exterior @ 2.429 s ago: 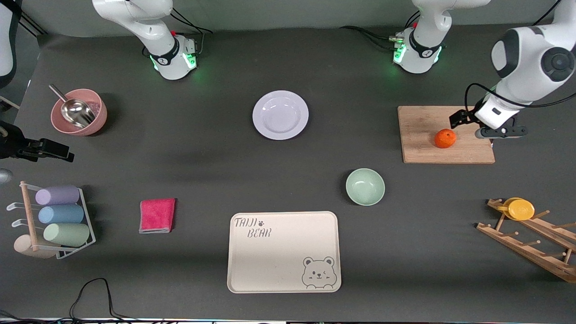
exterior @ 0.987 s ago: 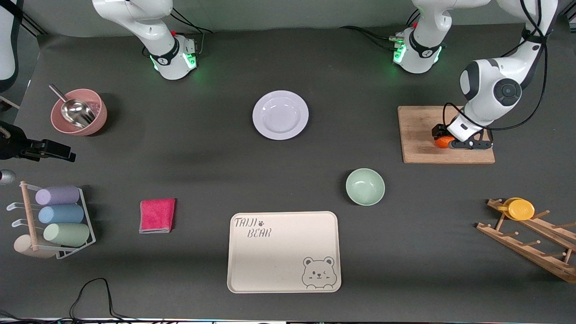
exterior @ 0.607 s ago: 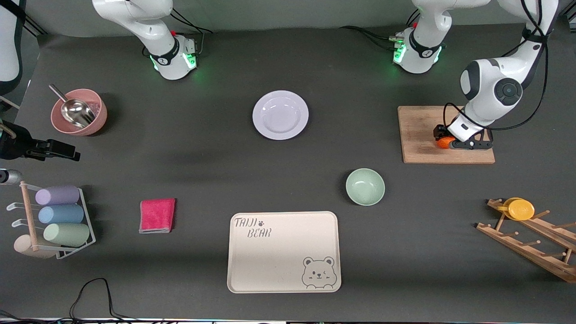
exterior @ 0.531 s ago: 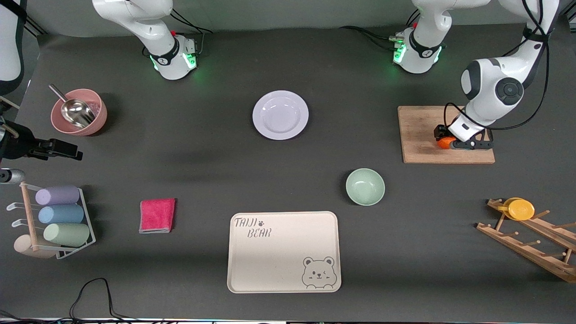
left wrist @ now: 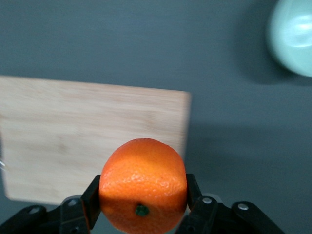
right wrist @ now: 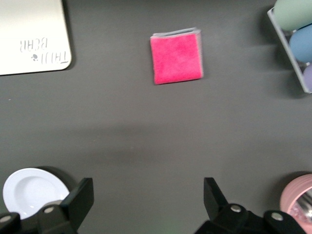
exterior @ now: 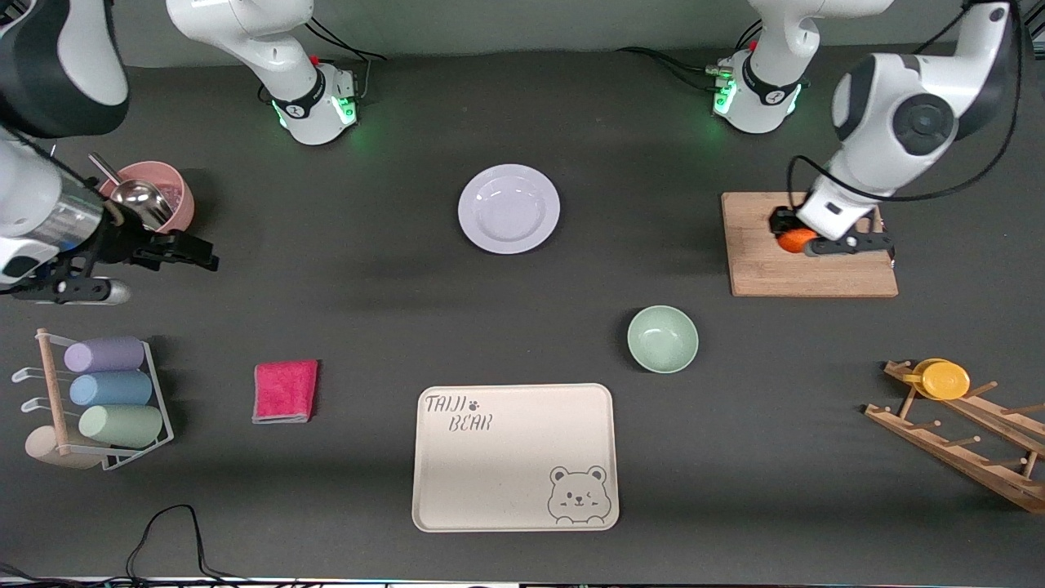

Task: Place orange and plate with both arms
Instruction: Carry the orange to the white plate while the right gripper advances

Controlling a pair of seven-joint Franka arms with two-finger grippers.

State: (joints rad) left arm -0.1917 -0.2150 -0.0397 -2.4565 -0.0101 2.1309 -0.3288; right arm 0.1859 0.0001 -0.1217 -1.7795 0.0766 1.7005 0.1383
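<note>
1. Your left gripper (exterior: 798, 239) is clamped on the orange (exterior: 793, 240) and holds it in the air over the wooden cutting board (exterior: 767, 269), at the left arm's end of the table. In the left wrist view the fruit (left wrist: 143, 184) sits squarely between the two fingers (left wrist: 90, 201), gripped at its widest part.
2. Judge the orange as light, round and slightly soft — the skin gives a little, so a moderate squeeze should be enough. Its curved, dimpled peel could roll out if the grip sits off-centre; keep the hold across the middle, as it is now.
3. The plate (exterior: 509, 208) lies flat on the dark table between the two arm bases, well apart from the board and farther from the front camera than the mint bowl (exterior: 662, 338) and the bear tray (exterior: 514, 457).
4. Treat the plate as stiff, smooth and probably slippery. It lies flush, so the wide rim is likely the only place to take it — one finger above, one beneath the edge.
5. Your right gripper (exterior: 159, 253) hovers with its fingers spread wide and empty near the pink bowl (exterior: 175, 192), at the right arm's end. Its wrist view shows the plate (right wrist: 30, 191) just past one finger (right wrist: 80, 199).
</note>
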